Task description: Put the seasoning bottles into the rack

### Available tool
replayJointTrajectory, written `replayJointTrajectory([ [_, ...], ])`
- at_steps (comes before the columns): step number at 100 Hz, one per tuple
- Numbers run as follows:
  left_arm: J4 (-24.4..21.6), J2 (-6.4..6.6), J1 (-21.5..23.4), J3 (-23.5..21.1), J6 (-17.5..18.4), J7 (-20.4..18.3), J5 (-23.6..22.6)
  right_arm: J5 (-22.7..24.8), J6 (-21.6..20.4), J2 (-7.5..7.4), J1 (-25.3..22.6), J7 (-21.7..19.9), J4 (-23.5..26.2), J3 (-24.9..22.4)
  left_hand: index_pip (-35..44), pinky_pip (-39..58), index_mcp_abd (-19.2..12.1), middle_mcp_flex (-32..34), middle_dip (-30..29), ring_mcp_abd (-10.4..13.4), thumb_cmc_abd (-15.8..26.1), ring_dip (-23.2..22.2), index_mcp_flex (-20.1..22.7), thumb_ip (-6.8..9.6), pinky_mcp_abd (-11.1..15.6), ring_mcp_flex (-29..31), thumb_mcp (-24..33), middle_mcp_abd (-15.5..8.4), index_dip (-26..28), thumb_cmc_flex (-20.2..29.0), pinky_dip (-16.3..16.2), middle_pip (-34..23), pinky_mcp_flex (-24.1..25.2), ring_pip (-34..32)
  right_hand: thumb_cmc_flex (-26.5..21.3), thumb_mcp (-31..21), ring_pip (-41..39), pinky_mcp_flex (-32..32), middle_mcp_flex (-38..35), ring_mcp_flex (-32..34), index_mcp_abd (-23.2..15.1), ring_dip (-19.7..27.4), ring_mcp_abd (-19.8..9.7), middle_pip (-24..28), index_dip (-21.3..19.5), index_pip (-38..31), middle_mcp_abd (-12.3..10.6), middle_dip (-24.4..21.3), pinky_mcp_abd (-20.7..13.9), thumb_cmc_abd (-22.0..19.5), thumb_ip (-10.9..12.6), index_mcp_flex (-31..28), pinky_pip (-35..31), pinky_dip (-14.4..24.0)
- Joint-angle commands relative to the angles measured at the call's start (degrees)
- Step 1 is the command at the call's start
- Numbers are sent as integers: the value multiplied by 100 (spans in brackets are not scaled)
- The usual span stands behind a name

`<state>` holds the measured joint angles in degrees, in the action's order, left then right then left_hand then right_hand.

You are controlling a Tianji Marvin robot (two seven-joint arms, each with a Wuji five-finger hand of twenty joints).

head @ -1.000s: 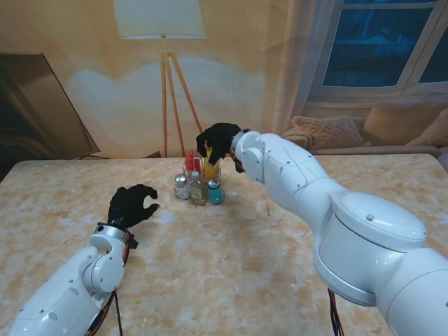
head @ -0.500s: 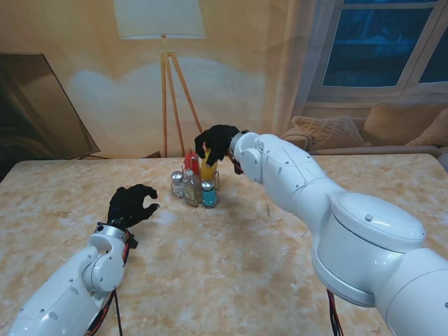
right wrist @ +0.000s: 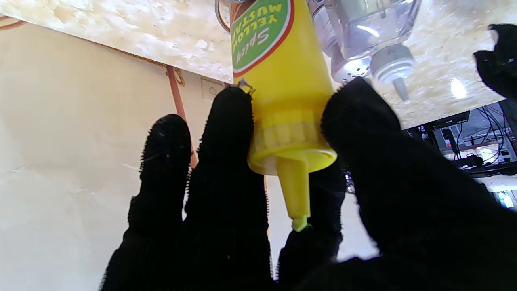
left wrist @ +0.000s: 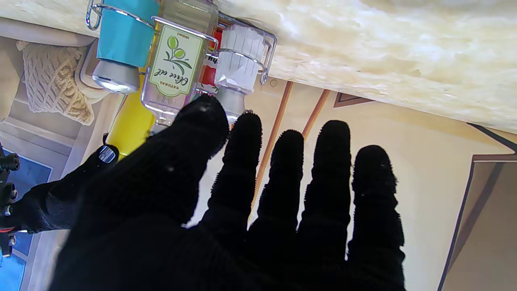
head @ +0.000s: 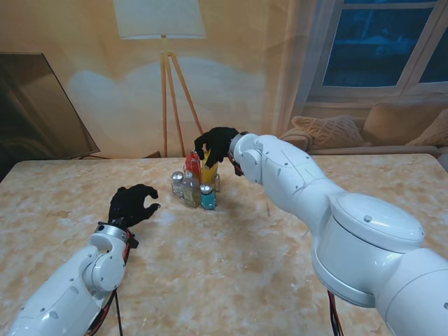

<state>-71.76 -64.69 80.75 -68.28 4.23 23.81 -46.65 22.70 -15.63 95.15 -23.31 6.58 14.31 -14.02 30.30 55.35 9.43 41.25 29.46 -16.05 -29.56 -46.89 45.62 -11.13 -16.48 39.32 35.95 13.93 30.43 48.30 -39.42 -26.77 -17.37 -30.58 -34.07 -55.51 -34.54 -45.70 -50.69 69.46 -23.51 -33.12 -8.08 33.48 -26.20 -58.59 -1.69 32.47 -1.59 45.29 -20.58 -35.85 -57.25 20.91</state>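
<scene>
While seated in the rack (left wrist: 264, 54), mustard bottle (right wrist: 282, 81) pinched by right hand (right wrist: 282, 210)

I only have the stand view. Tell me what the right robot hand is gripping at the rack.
Observer: The right robot hand is shut on the mustard; its fingers pinch the cap, just short of the nozzle.
Operator: Give me the label wording.
Observer: The right wrist view reads "Yellow Mustard" on a green label.
Operator: Now name the front bottles.
Observer: The left wrist view shows an olive oil bottle in the wire rack, between a blue shaker and a clear shaker.
Operator: Report the left robot hand.
Observer: The left robot hand is open, its fingers spread, and it holds nothing.
</scene>
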Motion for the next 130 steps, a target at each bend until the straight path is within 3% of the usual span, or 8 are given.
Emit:
replayJointTrajectory([
  [1, -16, -18, 7, -2, 14, -81, 4, 16, -54, 37, 4, -165, 18, 36, 111, 48, -52, -82, 28, 50, -116, -14, -61, -107, 36, -34, 105, -32, -35, 62, -55, -69, 25, -23, 18, -358, 180, 14, -106, -50, 525, 77, -549, 662, 65, 73, -374, -69, 10, -295, 232, 110, -32, -38],
  [39, -13, -21, 5, -1, 8, -85, 15, 64, -57, 42, 35, -308, 16, 154, 107, 42, -56, -86, 29, 45, -122, -16, -61, -110, 34, -45, 125, -33, -31, 46, -60, -69, 34, -21, 370, -311, 304, 167, 140, -192, 807, 144, -490, 698, -28, 366, -275, -199, 157, -518, 284, 194, 18, -40],
  [66, -19, -20, 9, -8, 11, -86, 12, 36, -24, 47, 6, -432, 14, 165, 107, 41, -58, -89, 29, 51, -119, -16, -59, -112, 37, -40, 132, -37, -26, 38, -63, -65, 29, -20, 700, -179, 410, 432, 413, -529, 1083, 347, -284, 598, -253, 937, -118, -346, 373, -922, 574, 295, 94, -18],
  [73, -20, -19, 8, -8, 8, -83, 8, 19, -15, 47, 6, -474, 15, 154, 108, 39, -62, -80, 30, 50, -122, -16, -55, -113, 33, -41, 133, -33, -26, 36, -63, -69, 31, -20, 870, -146, 507, 606, 544, -697, 1242, 461, -150, 486, -417, 1282, -35, -398, 480, -1147, 994, 372, 71, 5],
  [81, -22, -19, 9, -10, 11, -87, 10, -1, 1, 46, 11, -533, 15, 146, 103, 39, -62, -82, 30, 45, -128, -16, -63, -112, 34, -42, 137, -37, -28, 43, -64, -69, 33, -19, 982, -50, 574, 820, 726, -910, 1341, 538, 25, 363, -680, 1551, 84, -444, 627, -1299, 1213, 440, 14, 17],
  [130, -37, -19, 27, -30, 27, -64, -3, -62, -18, 24, 57, -701, 17, 107, 101, 39, -58, -84, 30, 44, -127, -16, -54, -114, 32, -49, 154, -35, -23, 10, -66, -68, 37, -18, 1181, 266, 683, 1375, 1154, -1412, 1536, 668, 363, 57, -776, 2078, 360, -538, 858, -1525, 1268, 701, -276, 35],
])
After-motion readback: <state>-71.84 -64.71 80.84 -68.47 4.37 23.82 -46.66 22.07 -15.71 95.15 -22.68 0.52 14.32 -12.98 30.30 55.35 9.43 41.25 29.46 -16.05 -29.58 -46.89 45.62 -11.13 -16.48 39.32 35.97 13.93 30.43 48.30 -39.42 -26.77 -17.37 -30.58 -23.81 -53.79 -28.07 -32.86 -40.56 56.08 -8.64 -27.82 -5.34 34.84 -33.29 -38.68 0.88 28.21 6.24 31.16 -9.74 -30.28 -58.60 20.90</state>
